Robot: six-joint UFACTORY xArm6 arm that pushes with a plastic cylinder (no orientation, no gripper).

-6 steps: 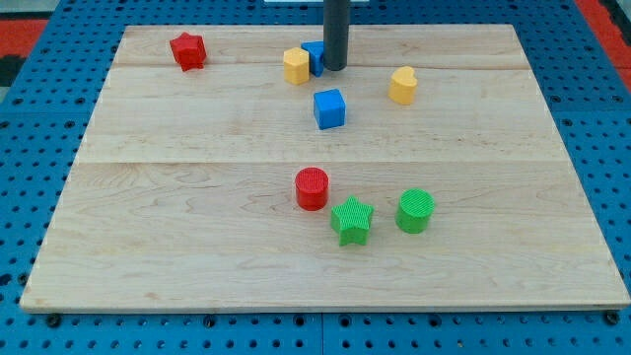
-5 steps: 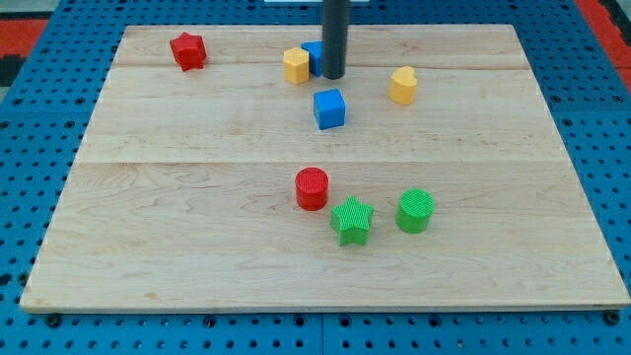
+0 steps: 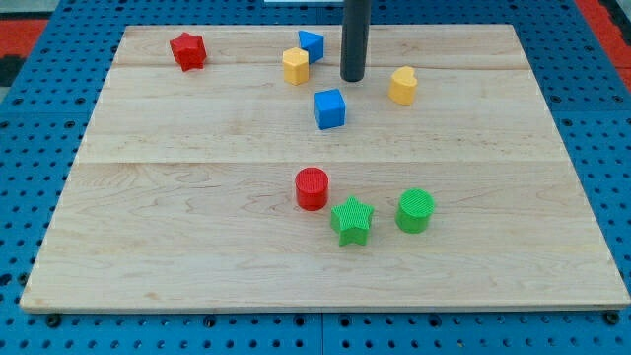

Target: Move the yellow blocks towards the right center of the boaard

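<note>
Tool-wise, my tip (image 3: 354,79), a bare rod with nothing pinched, stood on the wooden surface (image 3: 197,227) between the yellow hexagonal block (image 3: 295,66) and the yellow heart-shaped block (image 3: 401,85), touching neither.

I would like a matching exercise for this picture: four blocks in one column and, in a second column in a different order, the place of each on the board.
Blocks:
1. red star
2. yellow heart
3. green cylinder
4. blue cube

Places:
A. just to the view's right of the green star
B. near the board's top left corner in the view
C. to the view's right of my tip, apart from it
D. below my tip and slightly to the view's left

Pairs: 1-B, 2-C, 3-A, 4-D
</note>
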